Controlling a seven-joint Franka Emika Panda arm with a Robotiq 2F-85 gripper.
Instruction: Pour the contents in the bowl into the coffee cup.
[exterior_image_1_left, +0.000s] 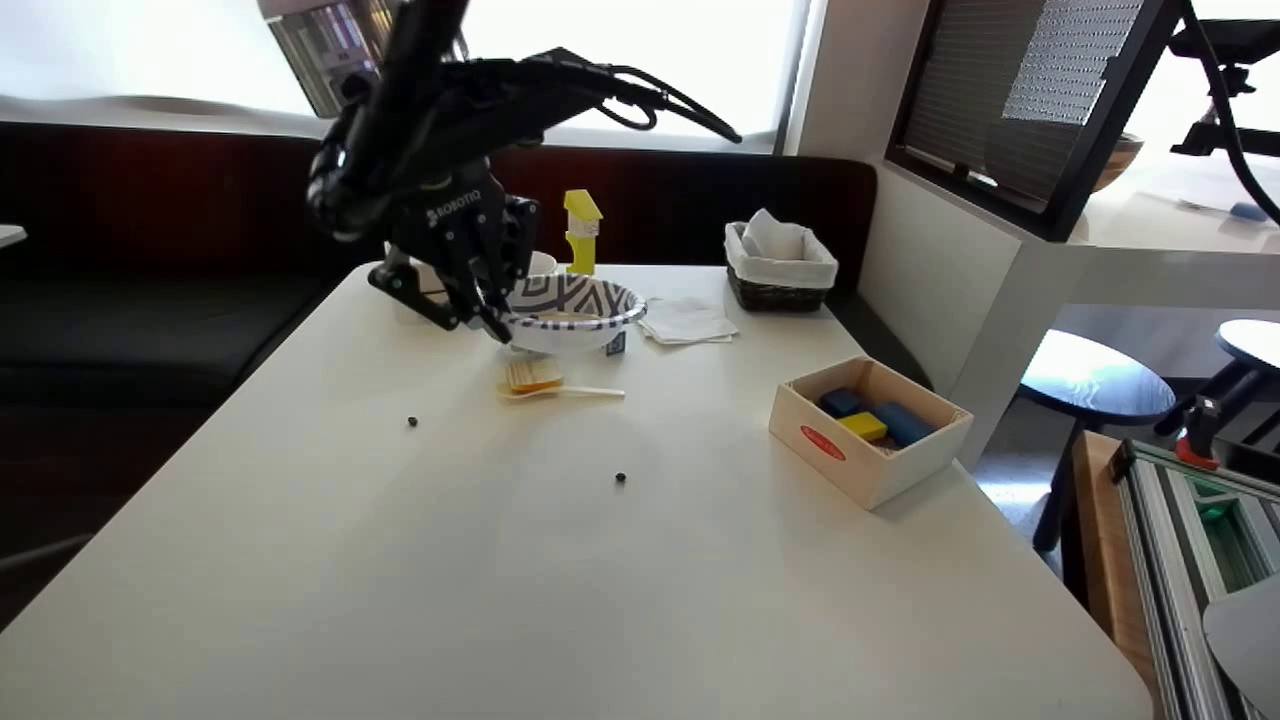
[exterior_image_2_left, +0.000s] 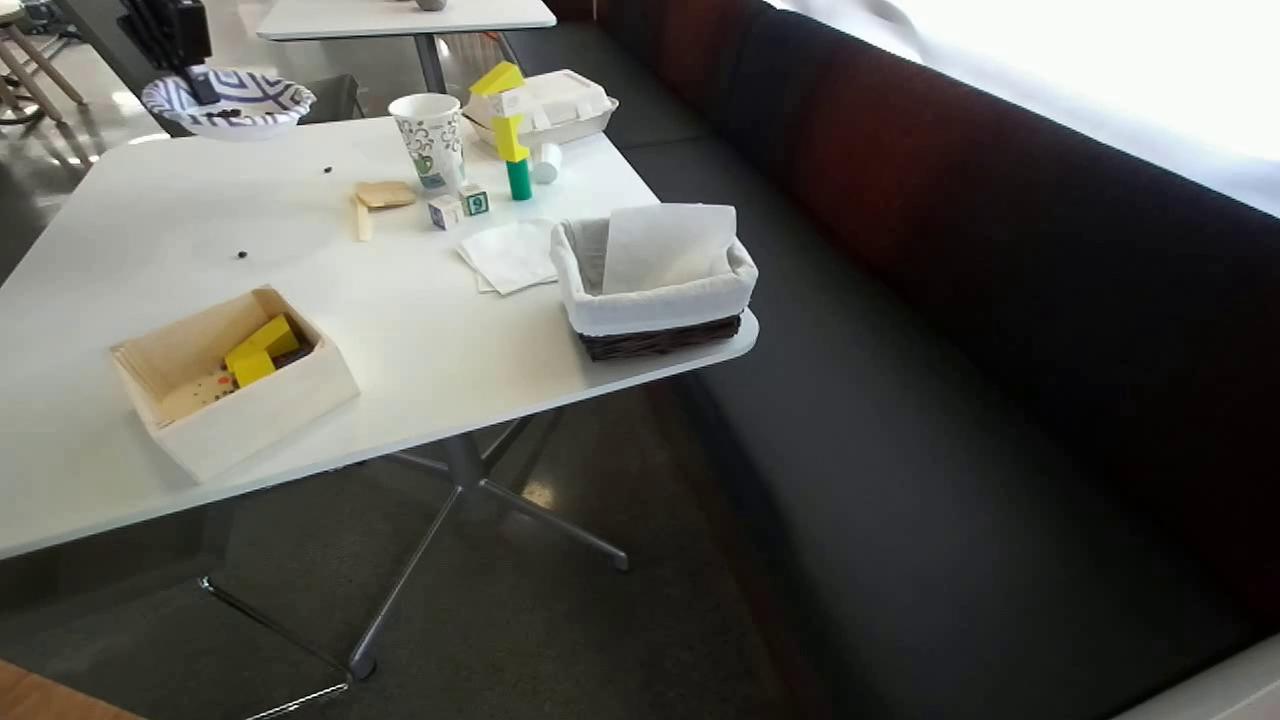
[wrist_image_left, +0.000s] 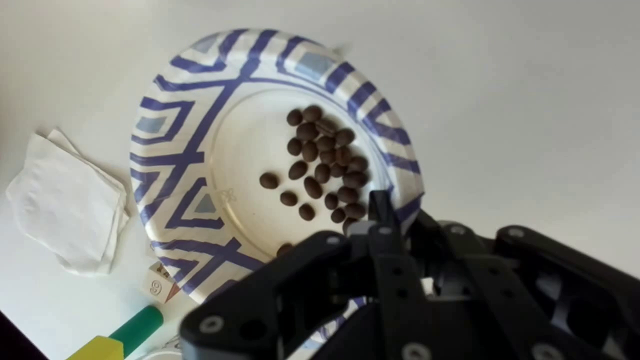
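Some two dozen brown beans (wrist_image_left: 322, 173) lie in the striped bowl (wrist_image_left: 172, 159), bunched toward three o'clock as the wrist view has it, with one down near six. The gripper (wrist_image_left: 403, 215) is pinched tight on the bowl's rim close to four o'clock, one finger inside the wall and its mate outside, and so holds bowl and beans up off the white table (exterior_image_2_left: 430, 325).

The paper cup (exterior_image_2_left: 428, 140) stands upright on the table, apart from the bowl; in an exterior view the bowl hangs at nine o'clock from it. Reading round from the cup there, the takeaway box (exterior_image_2_left: 570, 118) comes between two and three, its lid down. A toy tower (exterior_image_2_left: 511, 140) of yellow and green blocks rises just beside the cup at three. The lined basket (exterior_image_2_left: 650, 315) is at four. At five, two printed cubes (exterior_image_2_left: 445, 211) sit near the cup's foot, with the napkins (exterior_image_2_left: 512, 256) farther out. The wooden box (exterior_image_2_left: 255, 425) sits well apart at seven, yellow blocks (exterior_image_2_left: 260, 350) inside. Two small dark bits (exterior_image_2_left: 241, 254) lie loose on the tabletop, one at eight o'clock, the other a little higher and nearer the cup.
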